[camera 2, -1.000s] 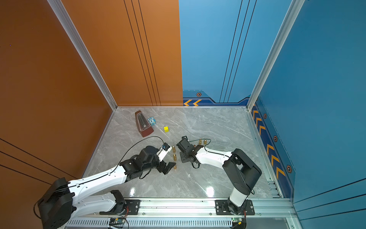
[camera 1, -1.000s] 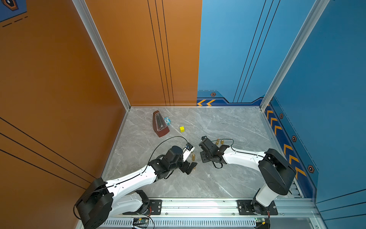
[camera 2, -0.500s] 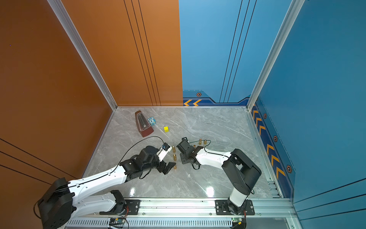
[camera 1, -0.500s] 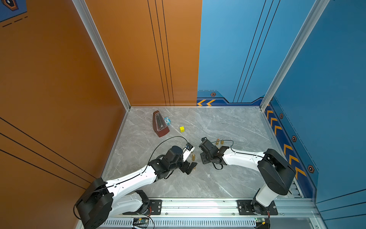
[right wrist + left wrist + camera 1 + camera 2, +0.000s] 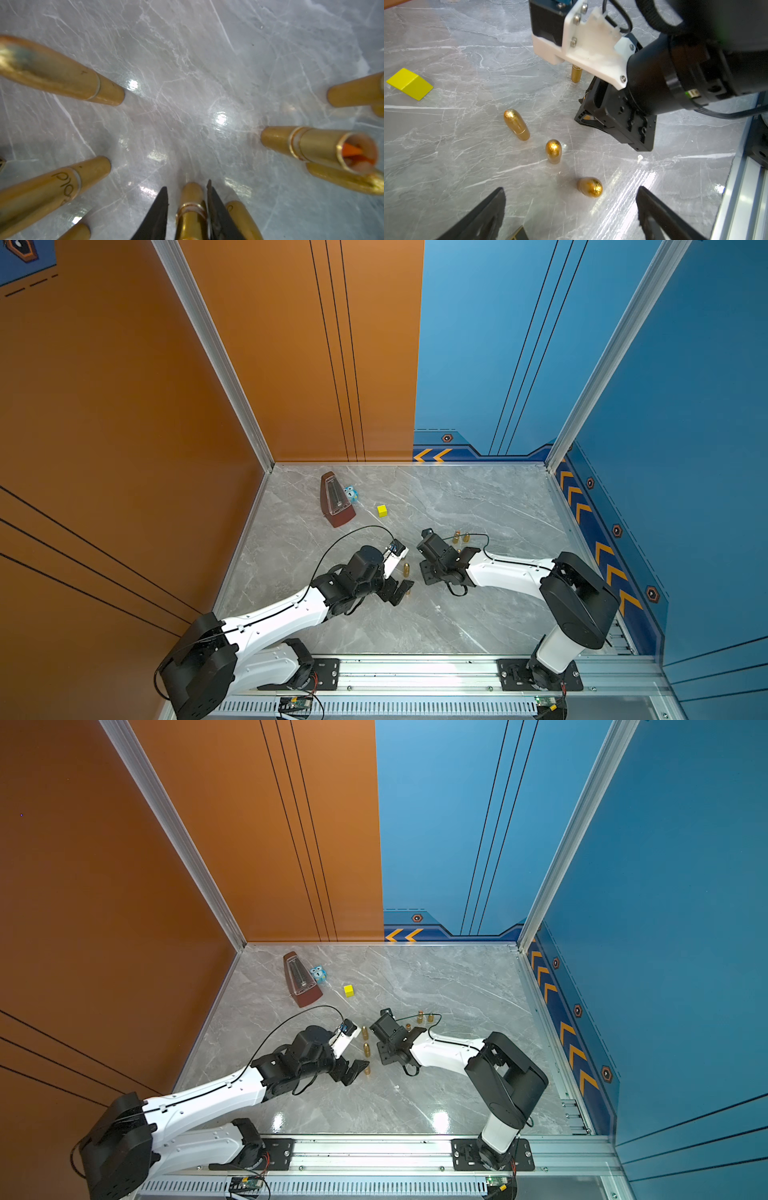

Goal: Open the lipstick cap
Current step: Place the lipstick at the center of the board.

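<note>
Fig. 1. My right fingers (image 5: 158, 212), clamped a moment ago, now stand slightly parted around the uncapped gold lipstick tube (image 5: 190, 199), upright on the marble desk (image 5: 187, 83) (release under way, I judge). My left fingers (image 5: 488, 212) hang wide apart near 3 capped lipsticks (image 5: 553, 151).

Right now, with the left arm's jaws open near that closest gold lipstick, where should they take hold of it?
Likely the straight sides of the lipstick just under its dome, coming down from above. It stands upright, rounded top towards the left gripper. The dome itself would probably slip, and the next lipstick stands apart, leaving the jaws room.
</note>
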Controlling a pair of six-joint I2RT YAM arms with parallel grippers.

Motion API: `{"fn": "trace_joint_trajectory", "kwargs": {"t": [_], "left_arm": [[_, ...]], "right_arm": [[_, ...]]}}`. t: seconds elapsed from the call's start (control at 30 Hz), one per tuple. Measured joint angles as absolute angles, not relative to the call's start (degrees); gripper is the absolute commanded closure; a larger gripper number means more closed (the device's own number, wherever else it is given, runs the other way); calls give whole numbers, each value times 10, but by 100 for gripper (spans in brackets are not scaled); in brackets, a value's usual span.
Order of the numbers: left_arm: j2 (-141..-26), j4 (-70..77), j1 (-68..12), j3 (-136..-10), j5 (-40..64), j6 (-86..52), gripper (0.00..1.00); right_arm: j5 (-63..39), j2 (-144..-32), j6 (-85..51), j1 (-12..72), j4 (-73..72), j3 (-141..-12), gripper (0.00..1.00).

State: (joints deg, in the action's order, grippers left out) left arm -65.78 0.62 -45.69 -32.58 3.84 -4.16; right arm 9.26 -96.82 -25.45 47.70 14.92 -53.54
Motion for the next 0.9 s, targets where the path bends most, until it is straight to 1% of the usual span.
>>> {"fn": "trace_joint_trajectory", "kwargs": {"t": [0.47,0.67,0.9], "left_arm": [[-651,6,-457,-326,38,-42,1],[-629,6,-449,-326,37,-43,1],[-603,-11,-425,-326,13,-46,1]], "right_arm": [[93,-966,-253,477,163,-542,52],[93,-937,-253,477,191,-554,47],[85,-917,-263,472,250,-619,40]]}}
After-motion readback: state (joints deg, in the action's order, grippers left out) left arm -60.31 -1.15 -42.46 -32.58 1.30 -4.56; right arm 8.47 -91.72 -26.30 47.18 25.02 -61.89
